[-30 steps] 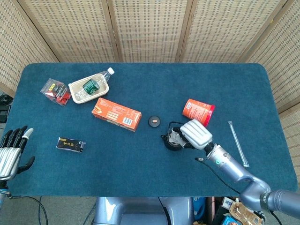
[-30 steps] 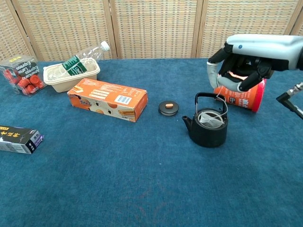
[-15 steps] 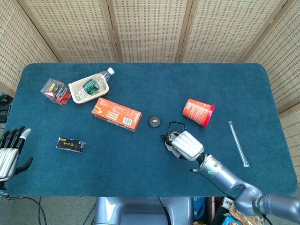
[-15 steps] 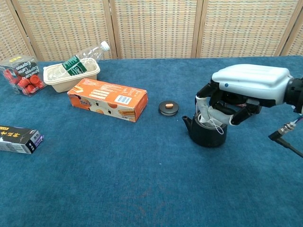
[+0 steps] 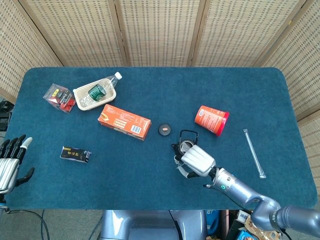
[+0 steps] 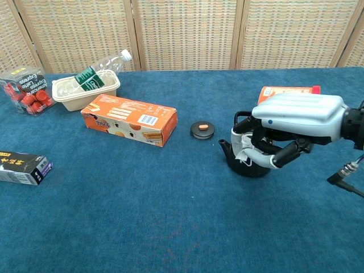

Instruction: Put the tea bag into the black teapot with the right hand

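At far left of the head view the left hand (image 5: 11, 159) is seen idle at the bench (image 5: 150, 90) edge, fingers apart, nothing held. A red-capped packet (image 6: 24, 90), a tray (image 6: 85, 91) with a bottle (image 6: 102, 69) laid across it, a dark small box (image 6: 23, 167) and an orange carton (image 6: 128, 119) are noted on the left half, well apart from the work area. The small round lid (image 6: 202, 129) lies just beside the black teapot (image 6: 233, 154), on its left.

The right hand (image 6: 287, 128) is lowered over the teapot, covering most of the opening. The tea bag (image 6: 244, 152) is seen as a pale fold at the fingers (image 6: 284, 154), at the near side of the pot. Whether it is pinched or merely pressed cannot be told, nor whether it lies fully inside the rim.

Judgement: the step in hand is seating the bag. The bag should be guided below the rim before the fingers are opened, the handle (image 5: 187, 133) avoided, and the hand lifted straight up so that bag and string are not dragged out. A red canister (image 6: 287, 91) lies behind, and a thin rod (image 5: 254, 152) at far right.
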